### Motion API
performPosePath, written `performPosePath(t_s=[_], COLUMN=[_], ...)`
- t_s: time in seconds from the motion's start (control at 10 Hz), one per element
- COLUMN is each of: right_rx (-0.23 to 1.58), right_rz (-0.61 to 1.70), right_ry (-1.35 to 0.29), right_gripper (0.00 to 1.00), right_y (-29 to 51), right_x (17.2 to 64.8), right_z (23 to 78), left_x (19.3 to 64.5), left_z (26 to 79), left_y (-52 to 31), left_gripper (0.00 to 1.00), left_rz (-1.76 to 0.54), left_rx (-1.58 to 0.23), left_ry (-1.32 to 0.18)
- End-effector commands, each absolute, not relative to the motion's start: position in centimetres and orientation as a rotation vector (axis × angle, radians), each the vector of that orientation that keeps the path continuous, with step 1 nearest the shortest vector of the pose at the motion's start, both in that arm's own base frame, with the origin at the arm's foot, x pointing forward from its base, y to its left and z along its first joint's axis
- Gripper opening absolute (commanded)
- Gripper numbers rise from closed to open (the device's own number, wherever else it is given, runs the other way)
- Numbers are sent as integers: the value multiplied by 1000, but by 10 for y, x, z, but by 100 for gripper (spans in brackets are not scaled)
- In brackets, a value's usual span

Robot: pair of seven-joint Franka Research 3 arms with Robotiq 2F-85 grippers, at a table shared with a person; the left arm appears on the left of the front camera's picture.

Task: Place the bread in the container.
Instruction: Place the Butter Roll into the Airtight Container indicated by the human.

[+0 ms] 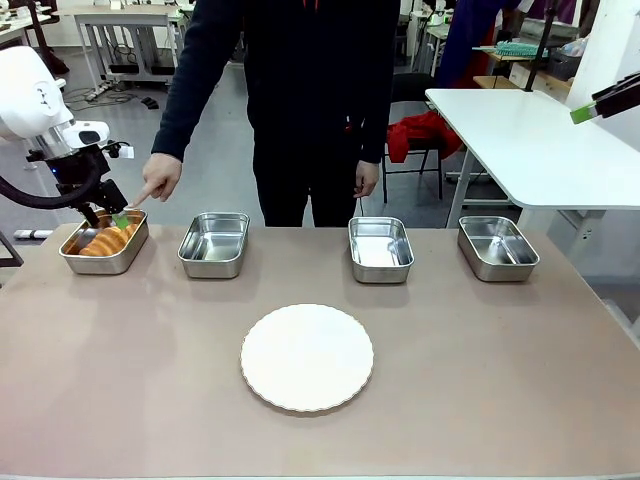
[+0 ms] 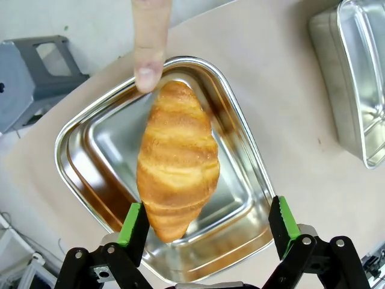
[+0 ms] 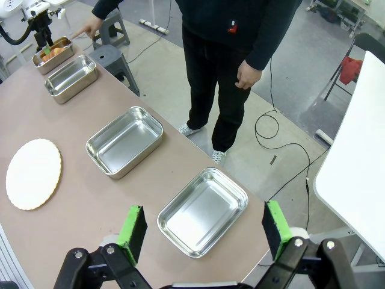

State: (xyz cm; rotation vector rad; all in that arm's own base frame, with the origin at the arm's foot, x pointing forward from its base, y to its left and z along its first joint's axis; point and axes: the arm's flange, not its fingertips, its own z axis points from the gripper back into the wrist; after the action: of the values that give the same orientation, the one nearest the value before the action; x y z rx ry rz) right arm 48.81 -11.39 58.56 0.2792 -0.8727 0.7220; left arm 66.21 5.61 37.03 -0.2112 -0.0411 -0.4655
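Bread [image 2: 177, 159] x1 lies in leftmost container [image 2: 84, 135] (4 pans total); both grippers' jaws wide, holding nothing.

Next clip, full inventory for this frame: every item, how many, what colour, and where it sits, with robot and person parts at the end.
bread: one, golden-brown, lying in the container.
container: one, steel, far left of the row along the table's far side.
empty pans: three, steel, same row, to the right of the container.
plate: one, white, scalloped, middle of the table, nearer the robot.
table: one, tan top.
side table: one, white, off to the right.
left gripper: black with green pads, open, above the bread.
right gripper: black with green pads, open, high up to the right of the rightmost pan.
person's hands: two, one pointing at the container, the other hanging at the side.
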Motion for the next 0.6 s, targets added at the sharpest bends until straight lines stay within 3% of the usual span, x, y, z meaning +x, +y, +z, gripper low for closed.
performPosePath(t_s=[0.0,0.2,0.5], right_rx=[282,282,282], right_rz=[720,720,720], right_ry=[-877,-877,-877], right_gripper=[100,100,100], right_y=[-113,-113,-113], right_x=[488,488,488], right_z=[586,586,586], left_x=[643,591,529], left_z=[389,431,453], left_y=[46,10,-21], left_gripper=[100,100,100], left_rz=[-457,-413,-321], left_rx=[-188,-71,-11], left_ry=[-69,-186,-262])
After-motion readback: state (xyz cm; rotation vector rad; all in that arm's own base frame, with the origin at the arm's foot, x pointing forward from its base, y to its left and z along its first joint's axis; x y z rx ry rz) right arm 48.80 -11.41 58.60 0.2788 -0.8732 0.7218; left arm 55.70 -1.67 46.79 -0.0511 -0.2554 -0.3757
